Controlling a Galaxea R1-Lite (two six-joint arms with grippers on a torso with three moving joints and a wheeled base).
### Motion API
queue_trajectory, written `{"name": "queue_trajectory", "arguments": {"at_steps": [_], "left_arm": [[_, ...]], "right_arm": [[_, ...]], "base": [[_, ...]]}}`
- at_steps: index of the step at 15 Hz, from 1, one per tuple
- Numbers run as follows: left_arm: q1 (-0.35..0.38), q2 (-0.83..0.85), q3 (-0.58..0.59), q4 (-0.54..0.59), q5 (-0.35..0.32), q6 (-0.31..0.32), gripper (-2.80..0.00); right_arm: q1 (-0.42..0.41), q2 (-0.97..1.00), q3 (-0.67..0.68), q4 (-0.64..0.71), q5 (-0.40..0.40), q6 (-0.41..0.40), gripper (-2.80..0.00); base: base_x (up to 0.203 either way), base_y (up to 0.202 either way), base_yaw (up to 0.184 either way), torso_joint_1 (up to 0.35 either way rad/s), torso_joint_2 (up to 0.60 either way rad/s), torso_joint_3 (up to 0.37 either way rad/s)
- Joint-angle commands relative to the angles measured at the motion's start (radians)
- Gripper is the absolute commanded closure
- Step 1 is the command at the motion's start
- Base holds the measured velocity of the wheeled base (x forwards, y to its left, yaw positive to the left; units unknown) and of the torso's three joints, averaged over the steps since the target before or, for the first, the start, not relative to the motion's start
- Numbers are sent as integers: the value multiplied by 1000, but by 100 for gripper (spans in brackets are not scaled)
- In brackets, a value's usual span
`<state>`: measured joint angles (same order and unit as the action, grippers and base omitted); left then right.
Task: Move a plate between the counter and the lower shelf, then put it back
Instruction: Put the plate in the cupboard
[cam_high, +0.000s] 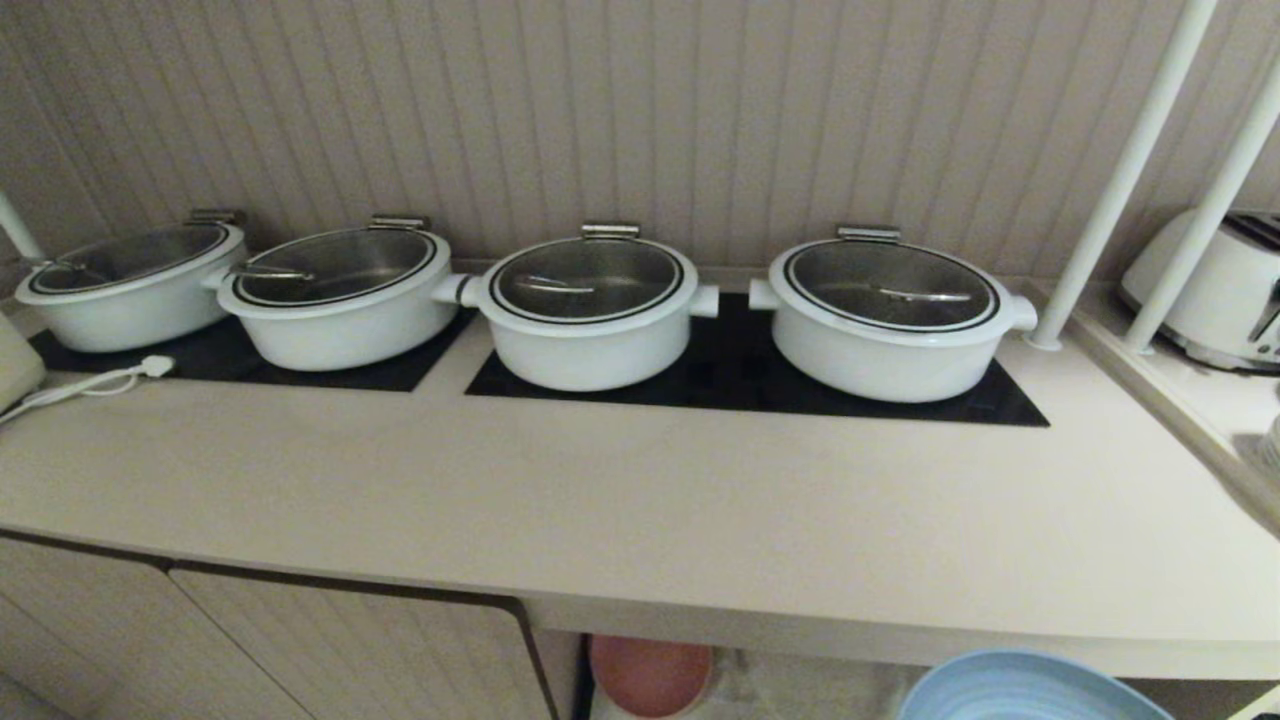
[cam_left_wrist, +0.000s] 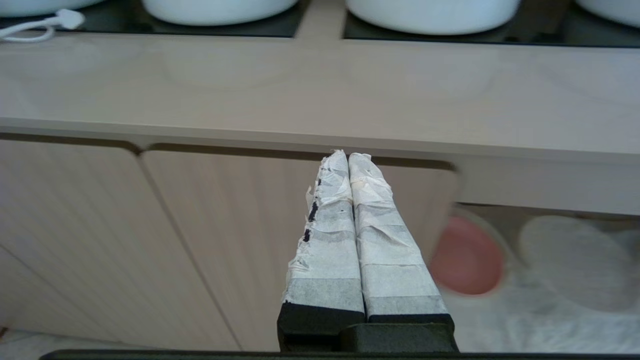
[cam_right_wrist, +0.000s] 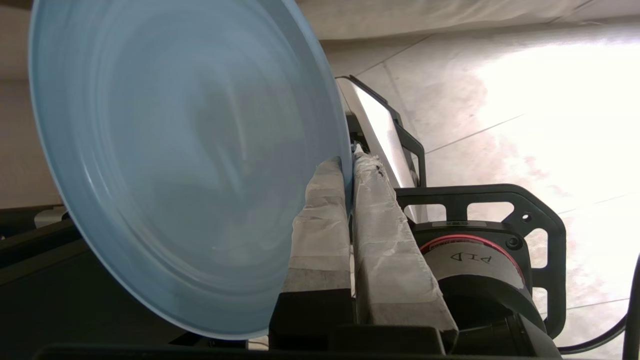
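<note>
My right gripper (cam_right_wrist: 348, 167) is pinched tight on the rim of the plate (cam_right_wrist: 185, 165), which I hold below the counter (cam_high: 640, 500) edge, before the lower shelf (cam_left_wrist: 550, 300). My left gripper (cam_left_wrist: 348, 156) is closed, empty.

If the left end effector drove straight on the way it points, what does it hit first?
Probably the counter's front edge, or the cabinet door just below; depth is hard to judge. The left end effector is shut.

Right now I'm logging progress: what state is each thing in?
light-blue plate: clamped by its rim, off the counter
right end effector: shut on the plate
left end effector: shut, empty
four white pots: lidded
pink plate: on the lower shelf
</note>
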<state>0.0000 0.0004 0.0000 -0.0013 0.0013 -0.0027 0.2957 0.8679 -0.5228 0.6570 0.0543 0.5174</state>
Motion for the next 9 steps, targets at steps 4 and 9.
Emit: {"name": "queue_trajectory", "arguments": {"at_steps": [4, 9], "left_arm": [[0, 0, 0, 0, 0, 0, 0], [0, 0, 0, 0, 0, 0, 0]], "right_arm": [[0, -4, 1, 4, 1, 3, 0], [0, -4, 3, 4, 1, 3, 0]], "base": [[0, -195, -1, 2, 1, 4], [0, -196, 0, 3, 1, 4]]}}
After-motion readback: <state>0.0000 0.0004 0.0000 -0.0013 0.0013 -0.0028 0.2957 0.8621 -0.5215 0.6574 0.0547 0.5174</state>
